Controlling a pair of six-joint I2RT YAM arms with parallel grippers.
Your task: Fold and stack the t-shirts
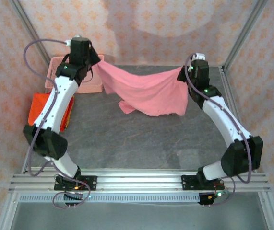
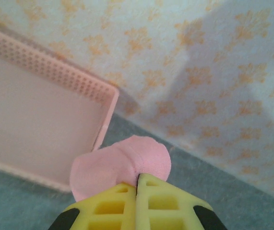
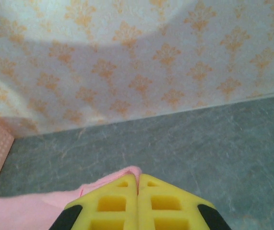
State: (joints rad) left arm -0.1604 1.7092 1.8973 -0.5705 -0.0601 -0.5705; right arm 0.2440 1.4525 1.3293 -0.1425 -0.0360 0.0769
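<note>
Above the far half of the table (image 1: 141,143), the pink t-shirt (image 1: 148,93) hung stretched between the two arms, and its lower part drooped toward the surface. The left gripper (image 2: 137,175) had its fingers pressed together on one corner of the cloth. The right gripper (image 3: 137,176) was clamped in the same way on the other corner. To do this step well, I judged that both arms should go down together and keep the top edge taut, so that the shirt would lie flat. The hanging part was bunched and could fold under itself. The orange-red t-shirts (image 1: 43,108) lay at the left, beside the pink basket (image 1: 54,64).
</note>
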